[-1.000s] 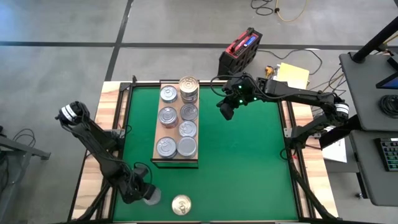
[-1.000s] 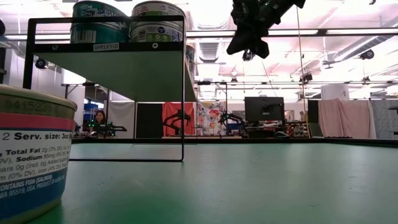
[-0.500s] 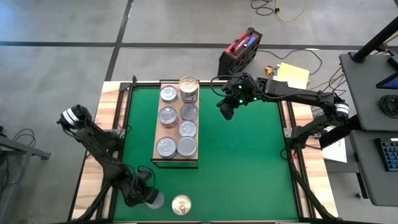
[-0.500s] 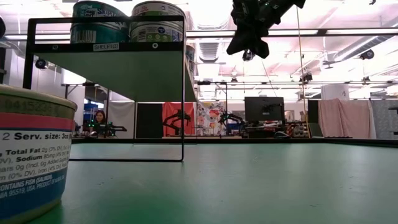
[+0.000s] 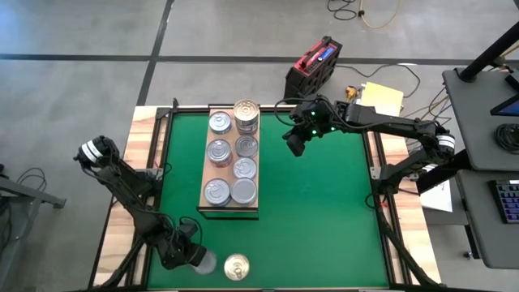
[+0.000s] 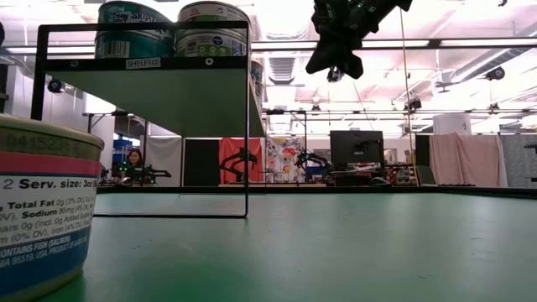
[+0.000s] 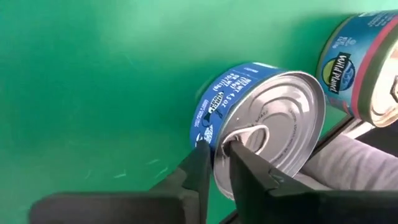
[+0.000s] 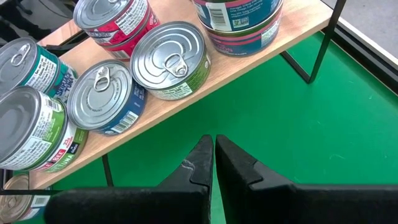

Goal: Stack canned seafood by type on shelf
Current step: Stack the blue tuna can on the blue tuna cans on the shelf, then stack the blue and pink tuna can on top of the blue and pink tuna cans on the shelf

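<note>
From above, the left gripper (image 5: 193, 258) is closing on a blue tin (image 5: 201, 260) near the mat's front edge, beside a gold-lidded tin (image 5: 237, 267), having slid nearer since a second ago. Its wrist camera is showing the fingers (image 7: 202, 171) pinching the rim: pickup for the shelf (image 5: 212, 167) beginning. The right gripper (image 8: 212, 163) is hanging clenched, empty, unmoved.

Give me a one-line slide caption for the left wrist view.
Left tool pinching the rim of a blue-labelled, silver-lidded can on the green mat, a second can beside it.
</note>
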You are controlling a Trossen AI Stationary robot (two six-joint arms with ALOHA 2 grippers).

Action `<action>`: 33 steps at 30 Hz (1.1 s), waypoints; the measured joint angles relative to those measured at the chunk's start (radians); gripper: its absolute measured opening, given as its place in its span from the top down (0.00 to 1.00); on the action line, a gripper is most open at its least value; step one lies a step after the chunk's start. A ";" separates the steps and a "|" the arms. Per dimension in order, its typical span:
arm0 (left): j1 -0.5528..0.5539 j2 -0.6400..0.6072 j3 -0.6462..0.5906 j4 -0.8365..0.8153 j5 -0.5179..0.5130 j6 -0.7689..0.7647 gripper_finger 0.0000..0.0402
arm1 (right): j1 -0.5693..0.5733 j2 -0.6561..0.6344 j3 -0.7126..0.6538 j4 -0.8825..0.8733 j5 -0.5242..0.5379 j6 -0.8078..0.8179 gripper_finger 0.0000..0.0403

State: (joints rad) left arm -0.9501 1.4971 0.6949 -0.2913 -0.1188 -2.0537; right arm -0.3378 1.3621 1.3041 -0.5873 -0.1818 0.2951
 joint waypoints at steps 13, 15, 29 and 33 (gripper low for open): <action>0.000 -0.007 0.054 -0.079 0.002 0.037 0.99 | 0.000 0.000 0.000 -0.008 0.000 0.000 0.98; 0.000 -0.007 0.067 -0.102 0.003 0.039 0.99 | 0.000 0.000 0.000 -0.014 0.000 0.000 0.98; 0.000 -0.007 0.213 -0.321 0.008 0.047 1.00 | 0.110 -0.090 -0.001 -0.072 0.003 0.058 0.98; 0.000 -0.007 0.257 -0.322 0.008 0.060 1.00 | 0.183 -0.091 -0.001 -0.074 0.005 0.080 0.98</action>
State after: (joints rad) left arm -0.9501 1.4899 0.9520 -0.6133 -0.1112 -1.9942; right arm -0.1545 1.2709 1.3029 -0.6615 -0.1767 0.3751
